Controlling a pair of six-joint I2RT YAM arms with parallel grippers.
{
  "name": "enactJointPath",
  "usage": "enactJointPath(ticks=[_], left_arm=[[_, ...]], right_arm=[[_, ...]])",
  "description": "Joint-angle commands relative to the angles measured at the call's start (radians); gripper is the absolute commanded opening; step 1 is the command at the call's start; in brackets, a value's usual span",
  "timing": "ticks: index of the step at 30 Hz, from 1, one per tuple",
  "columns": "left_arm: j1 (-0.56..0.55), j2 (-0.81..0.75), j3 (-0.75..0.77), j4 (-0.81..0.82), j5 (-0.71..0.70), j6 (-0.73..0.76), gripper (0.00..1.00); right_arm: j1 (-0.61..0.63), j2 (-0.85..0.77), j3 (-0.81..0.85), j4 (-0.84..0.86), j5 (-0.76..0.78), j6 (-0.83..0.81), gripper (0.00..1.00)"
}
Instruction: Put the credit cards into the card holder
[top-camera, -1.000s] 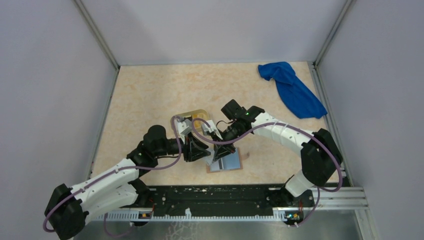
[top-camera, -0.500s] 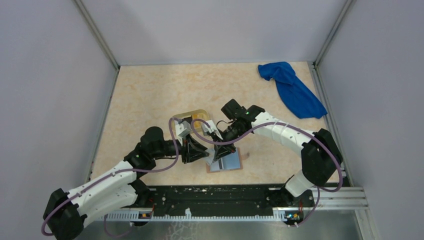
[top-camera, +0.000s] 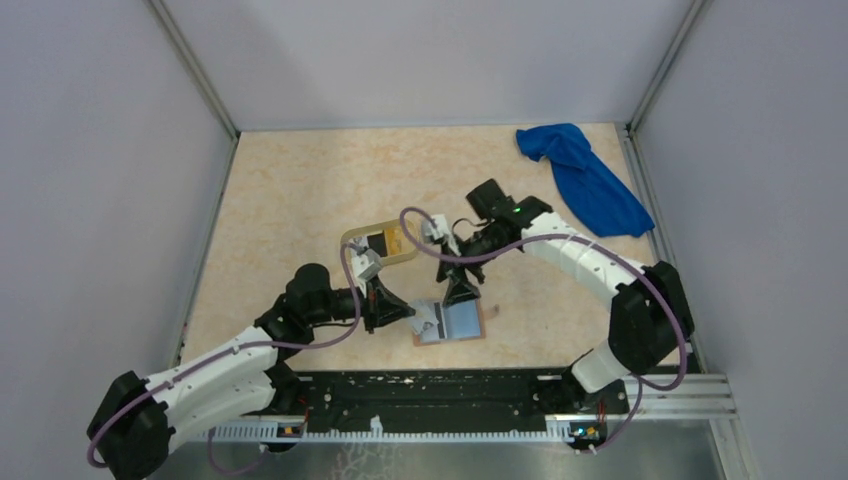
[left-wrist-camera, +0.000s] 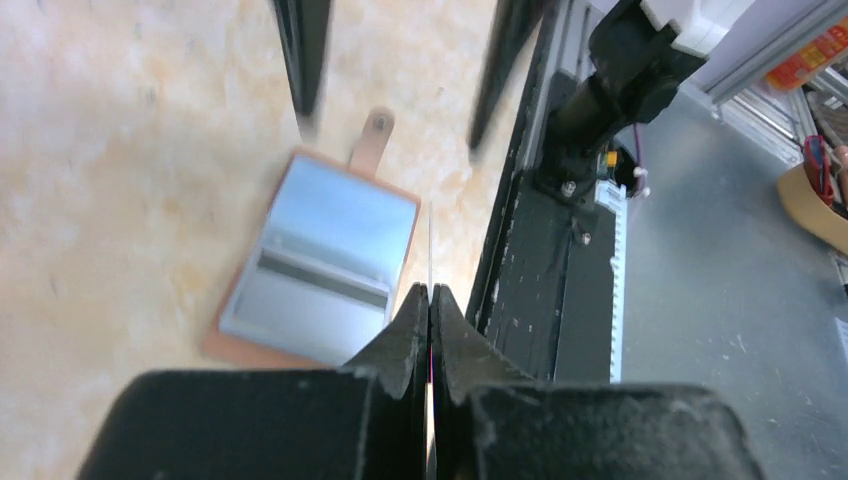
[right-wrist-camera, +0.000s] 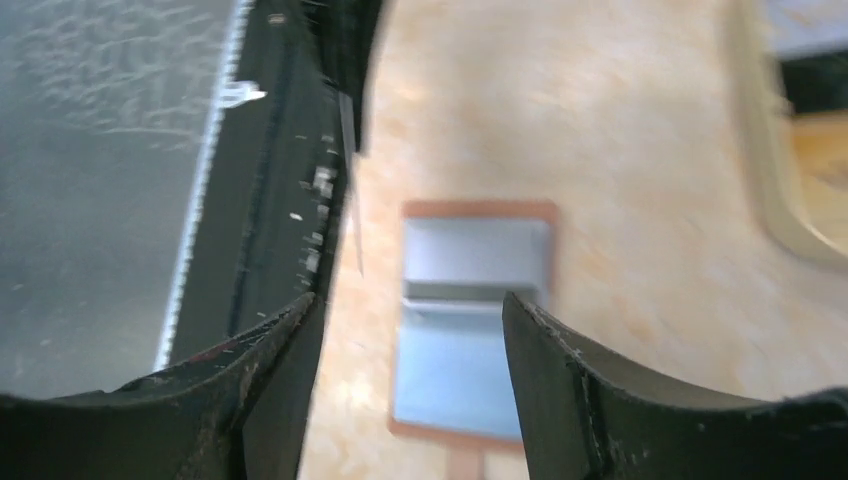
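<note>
Credit cards (top-camera: 380, 243) mostly sit in the pale tray (top-camera: 346, 242), beyond and left of the card holder (top-camera: 458, 322), which lies open on the table (top-camera: 300, 190) close to the near edge. Whether its slots hold any card I cannot tell, so most of the job looks left to do. Left gripper (left-wrist-camera: 430, 296) is clamped on one thin card (left-wrist-camera: 430, 235), edge-on, just left of the holder. Right gripper (right-wrist-camera: 410, 298) hovers above the holder, jaws apart and empty, its arm reaching in from the right

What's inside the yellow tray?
A black card and an orange card lie inside the yellow tray. Anything beneath them is covered.
</note>
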Motion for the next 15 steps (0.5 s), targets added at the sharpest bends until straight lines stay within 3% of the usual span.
enactJointPath(ticks=[1, 3, 8, 12, 15], left_arm=[[0.002, 0.04, -0.15, 0.244, -0.1, -0.199, 0.0], [0.002, 0.095, -0.201, 0.363, -0.128, -0.285, 0.0], [0.028, 0.242, -0.187, 0.448, -0.127, -0.405, 0.0], [0.148, 0.365, -0.198, 0.618, 0.063, -0.585, 0.0], [0.221, 0.449, -0.197, 0.733, 0.204, -0.678, 0.0]], right_arm=[[-0.218, -0.108, -0.009, 0.093, 0.003, 0.067, 0.67], [-0.256, -0.154, -0.059, 0.128, 0.038, 0.039, 0.67], [-0.258, -0.308, -0.285, 0.174, 0.064, -0.239, 0.67], [-0.247, -0.34, -0.419, 0.286, 0.076, -0.326, 0.66], [-0.194, -0.323, -0.451, 0.268, 0.114, -0.423, 0.66]])
